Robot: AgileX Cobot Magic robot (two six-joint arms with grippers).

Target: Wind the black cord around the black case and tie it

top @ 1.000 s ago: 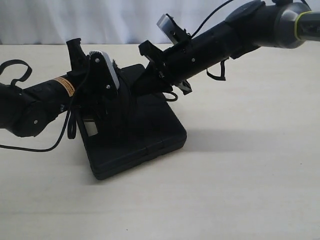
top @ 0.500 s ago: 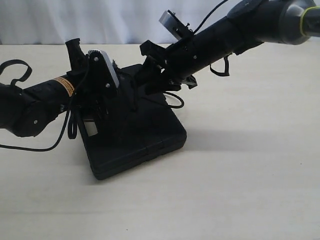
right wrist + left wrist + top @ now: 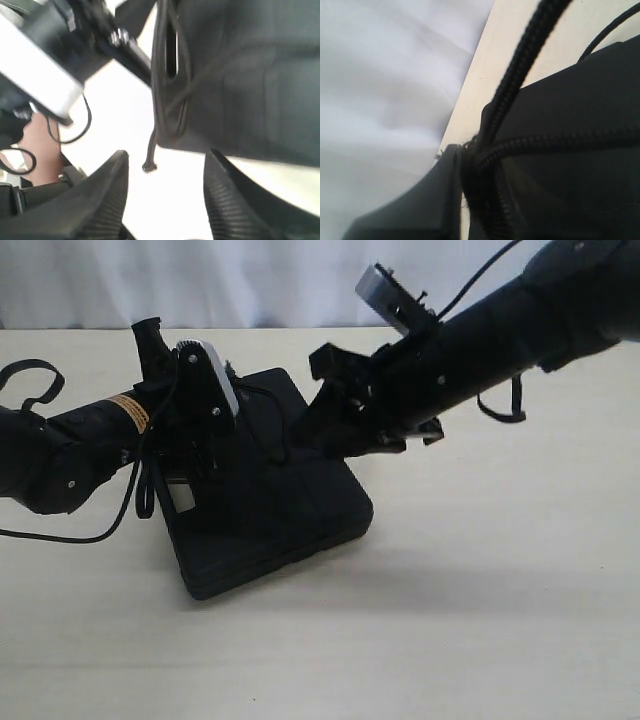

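We see the flat rectangular matte black plastic case (image 3: 290, 510) lying on the pale bench (image 3: 480, 620), turned at a diagonal, with one corner toward the near side. Its longer sides seem to run from the far side toward the near right, though we cannot be sure. The edge with the cut-out handle slot (image 3: 183, 497) faces the left arm.

The left hand (image 3: 215, 465) sits low over the slot end of the case. In the left wrist view both its fingers are against the long thin black braided cord (image 3: 520, 65), and the hand looks pressed together on it. From that pinch one strand rises steeply away, slack and slightly curved. A second strand lies nearly flat across the lid, and frayed fibres show where the two meet.

The right hand (image 3: 166, 155) hangs over the far right part of the case. Its ribbed fingers (image 3: 100, 200) are spread apart with nothing between them. In the right wrist view cord strands run lengthwise past the handle slot. The cord's small knobbed tip (image 3: 148, 167) points off the case edge, over bare bench.
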